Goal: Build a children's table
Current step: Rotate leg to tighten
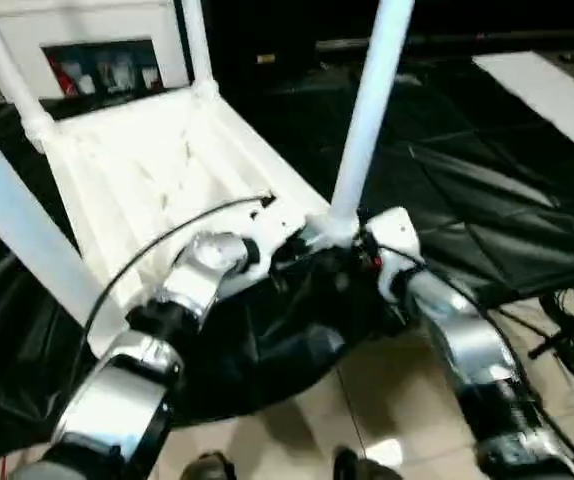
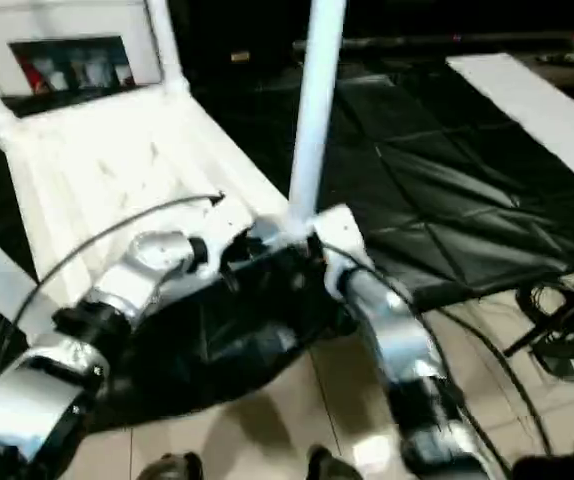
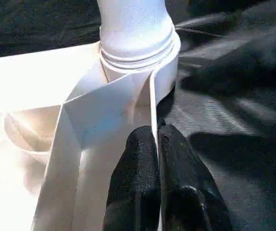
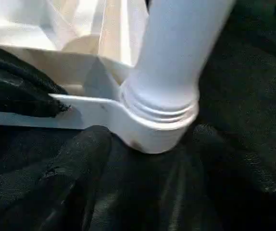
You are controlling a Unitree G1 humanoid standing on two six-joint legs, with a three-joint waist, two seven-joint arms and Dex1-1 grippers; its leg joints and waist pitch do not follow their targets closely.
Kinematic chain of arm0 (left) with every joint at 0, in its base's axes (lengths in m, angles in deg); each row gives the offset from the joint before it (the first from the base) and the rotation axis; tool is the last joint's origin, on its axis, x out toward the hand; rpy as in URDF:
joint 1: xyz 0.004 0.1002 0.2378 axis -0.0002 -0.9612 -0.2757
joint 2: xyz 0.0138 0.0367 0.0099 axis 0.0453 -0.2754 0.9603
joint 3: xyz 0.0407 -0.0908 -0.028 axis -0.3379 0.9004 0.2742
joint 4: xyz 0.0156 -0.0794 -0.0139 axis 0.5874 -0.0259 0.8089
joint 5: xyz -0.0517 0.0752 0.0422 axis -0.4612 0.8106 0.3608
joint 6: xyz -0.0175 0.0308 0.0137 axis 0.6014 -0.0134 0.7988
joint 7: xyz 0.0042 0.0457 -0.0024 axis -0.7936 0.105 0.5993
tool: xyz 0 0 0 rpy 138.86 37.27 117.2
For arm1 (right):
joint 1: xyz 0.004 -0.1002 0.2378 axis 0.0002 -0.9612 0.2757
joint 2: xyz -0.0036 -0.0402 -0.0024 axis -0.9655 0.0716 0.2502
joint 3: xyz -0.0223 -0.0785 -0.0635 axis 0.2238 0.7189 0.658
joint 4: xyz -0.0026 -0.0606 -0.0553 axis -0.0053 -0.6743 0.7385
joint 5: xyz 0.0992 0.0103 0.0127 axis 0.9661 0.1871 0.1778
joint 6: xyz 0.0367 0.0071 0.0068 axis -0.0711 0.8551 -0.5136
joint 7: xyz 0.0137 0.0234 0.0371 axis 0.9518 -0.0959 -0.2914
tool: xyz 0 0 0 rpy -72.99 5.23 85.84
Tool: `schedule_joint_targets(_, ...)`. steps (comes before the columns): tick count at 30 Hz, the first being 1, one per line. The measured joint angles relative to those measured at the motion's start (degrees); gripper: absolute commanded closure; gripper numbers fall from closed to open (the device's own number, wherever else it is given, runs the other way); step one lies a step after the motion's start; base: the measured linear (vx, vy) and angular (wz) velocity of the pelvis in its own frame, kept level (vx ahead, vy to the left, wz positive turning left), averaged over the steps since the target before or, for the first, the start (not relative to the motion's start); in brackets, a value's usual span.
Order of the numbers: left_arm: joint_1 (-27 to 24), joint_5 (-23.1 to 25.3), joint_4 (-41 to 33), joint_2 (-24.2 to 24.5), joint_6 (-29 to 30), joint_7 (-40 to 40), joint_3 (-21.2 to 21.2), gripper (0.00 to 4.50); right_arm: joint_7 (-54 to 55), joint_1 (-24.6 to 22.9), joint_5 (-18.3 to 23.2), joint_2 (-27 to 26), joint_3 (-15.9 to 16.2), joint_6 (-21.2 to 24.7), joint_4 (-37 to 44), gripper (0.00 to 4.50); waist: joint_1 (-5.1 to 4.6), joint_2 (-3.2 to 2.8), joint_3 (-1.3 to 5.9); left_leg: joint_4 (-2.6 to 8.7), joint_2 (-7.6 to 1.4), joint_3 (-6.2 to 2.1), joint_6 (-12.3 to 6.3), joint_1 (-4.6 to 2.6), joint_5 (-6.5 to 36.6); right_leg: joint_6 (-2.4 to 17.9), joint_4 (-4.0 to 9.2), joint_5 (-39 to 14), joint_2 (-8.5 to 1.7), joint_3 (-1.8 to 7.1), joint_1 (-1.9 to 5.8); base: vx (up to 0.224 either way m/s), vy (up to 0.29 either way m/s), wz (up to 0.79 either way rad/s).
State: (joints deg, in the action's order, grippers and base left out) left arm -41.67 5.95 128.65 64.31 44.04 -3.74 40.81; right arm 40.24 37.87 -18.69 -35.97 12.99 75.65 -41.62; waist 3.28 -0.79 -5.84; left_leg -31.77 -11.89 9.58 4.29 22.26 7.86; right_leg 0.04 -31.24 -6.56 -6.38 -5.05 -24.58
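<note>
Legs stood in all four corner sockets of the upturned tabletop, which lay ribbed side up on the black-draped table, its near edge at the table's front. The near-right leg rose straight from its socket, threads sunk almost to the collar in the right wrist view. The left gripper was pinched shut on a thin upright rib of the tabletop just beside that socket, bracing the piece. The right gripper sat low at the socket's outer side, its black fingers spread wide to either side of the collar and gripping nothing. The near-left leg slanted across the left of the head views; two far legs stood at the back.

Assembly looked close to its end, with the last leg seated or nearly so. The next move probably called for checking that this leg was fully home, then letting go of the rib and taking hold of the tabletop's edges to turn it onto its feet. Tall legs could tip the piece on the slack cloth.
</note>
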Motion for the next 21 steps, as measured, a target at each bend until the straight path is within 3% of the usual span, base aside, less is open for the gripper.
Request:
schedule_joint_targets(2, 0.2, 0.0, 0.6, 0.6, -1.2, 0.6, 0.0, 4.50, -1.2, -1.0, 1.0, 1.1, 0.0, 0.9, 2.9, 1.37, 0.15, -0.03, 0.02, 0.01, -0.01, 0.01, 0.00, -0.01, 0.0, 0.0, -0.13, 0.2, 0.04, -0.02, -0.04, 0.000, 0.000, 0.00)
schedule_joint_targets(3, 0.8, -0.1, 1.6, 0.8, -1.8, 0.6, 0.1, 4.06, -1.4, -1.6, 1.2, 1.5, 0.0, 1.2, 4.1, 1.34, 0.18, -0.03, 0.02, 0.01, -0.02, 0.01, 0.00, -0.02, 0.0, 0.0, -0.30, 0.2, 0.06, -0.02, -0.09, 0.000, 0.000, 0.00)
schedule_joint_targets(4, 1.2, -0.1, 2.3, 0.9, -2.2, 0.6, 0.2, 3.95, -1.4, -1.9, 1.2, 1.5, 0.0, 1.6, 4.7, 1.34, 0.21, -0.03, 0.02, -0.02, -0.02, 0.03, 0.00, 0.04, 0.0, 0.0, -0.53, 0.2, 0.05, 0.00, -0.27, 0.000, 0.000, 0.00)
schedule_joint_targets(8, 1.8, 0.1, 2.9, 1.8, -3.2, 0.9, 0.2, 3.89, -1.0, -2.6, 1.2, 0.9, 0.0, 3.7, 5.1, 1.34, 0.15, -0.04, 0.02, 0.01, -0.09, 0.03, 0.00, 0.06, 0.0, 0.0, -0.91, 0.2, 0.10, 0.02, -0.49, 0.000, 0.000, 0.00)
schedule_joint_targets(9, 1.8, 0.3, 2.9, 2.1, -3.4, 0.3, 0.2, 3.58, -0.8, -2.6, 1.3, 0.4, 0.0, 3.9, 5.1, 1.34, -0.02, 0.00, 0.01, 0.00, -0.12, -0.01, 0.00, 0.07, 0.0, 0.2, -0.93, 0.3, 0.16, 0.01, -0.51, 0.000, 0.000, 0.00)
schedule_joint_targets(14, 2.0, 0.5, 2.1, 4.1, -2.8, -1.7, 0.5, 3.33, -0.4, -2.6, 1.7, 0.2, 0.0, 5.1, 6.2, 1.34, -0.43, 0.01, 0.00, -0.02, -0.13, 0.01, 0.01, 0.15, 0.0, 0.1, -0.92, 0.2, 0.17, 0.04, -0.65, 0.000, 0.000, 0.00)
schedule_joint_targets(15, 1.7, 0.5, 0.8, 4.7, -2.3, -2.2, 1.1, 3.08, -0.2, -2.6, 1.8, 0.2, 0.1, 5.1, 6.5, 1.34, -0.46, 0.01, 0.00, -0.02, -0.13, 0.02, 0.01, 0.17, 0.0, 0.1, -0.92, 0.2, 0.17, 0.05, -0.67, 0.000, 0.000, 0.00)
schedule_joint_targets(17, -0.5, -1.0, -5.3, 5.8, -0.4, -3.1, 4.2, 3.08, 0.6, -2.6, 1.8, 0.1, 0.0, 5.1, 6.7, 1.34, -0.47, 0.01, 0.00, -0.02, -0.14, 0.06, 0.01, 0.13, 0.0, 0.1, -0.92, 0.2, 0.17, 0.09, -0.66, 0.000, 0.000, 0.00)
schedule_joint_targets(21, -6.1, -8.0, -20.4, 4.6, 6.2, -3.2, 10.2, 2.70, 2.8, -2.4, 1.9, -0.7, -2.0, 5.1, 6.5, 1.34, 0.34, 0.01, 0.00, -0.06, -0.10, 0.17, 0.03, 0.11, 0.0, 0.0, -0.91, 0.2, 0.07, 0.16, -0.57, 0.000, 0.000, 0.00)
